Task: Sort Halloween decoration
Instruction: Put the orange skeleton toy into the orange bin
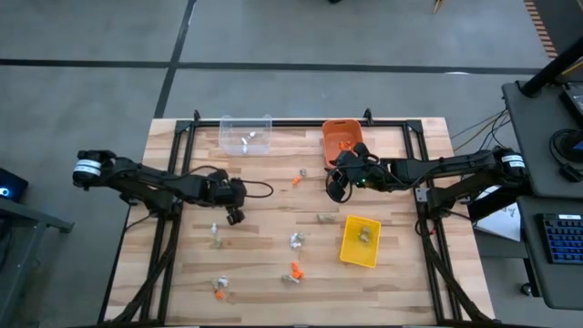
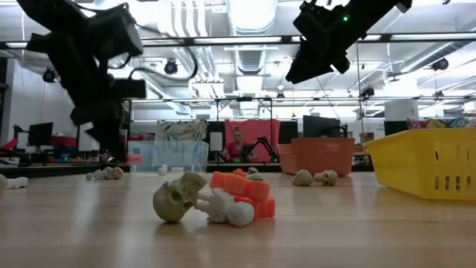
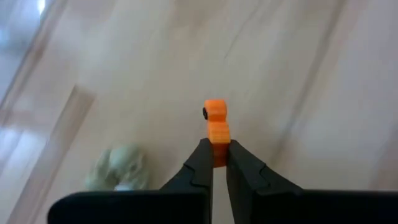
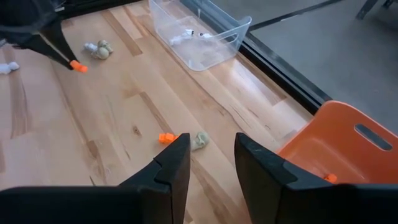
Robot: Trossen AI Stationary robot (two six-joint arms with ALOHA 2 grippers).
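Wooden counter planks show between trinkets lying loose, so by my reading the sorting is only partly done. Three bins stand on it: a clear bin at the far edge with a few pale pieces inside, an orange bin beside it holding orange ones, and a yellow bin nearer the front with what looks like one tan-grey piece, though that is too small to be sure.

Left to sort are the scattered Halloween decoration pieces: small clusters across the middle and front of the counter, among them a tan skull touching orange and white bits.

The left gripper hangs above the counter's left-middle, jaws pinched on a small orange trinket. The right gripper hovers just beside the orange bin, jaws partly apart and holding nothing.

A small orange trinket and a pale piece lie between the left gripper and the orange bin; the right arm beside that bin is the likely crowding.
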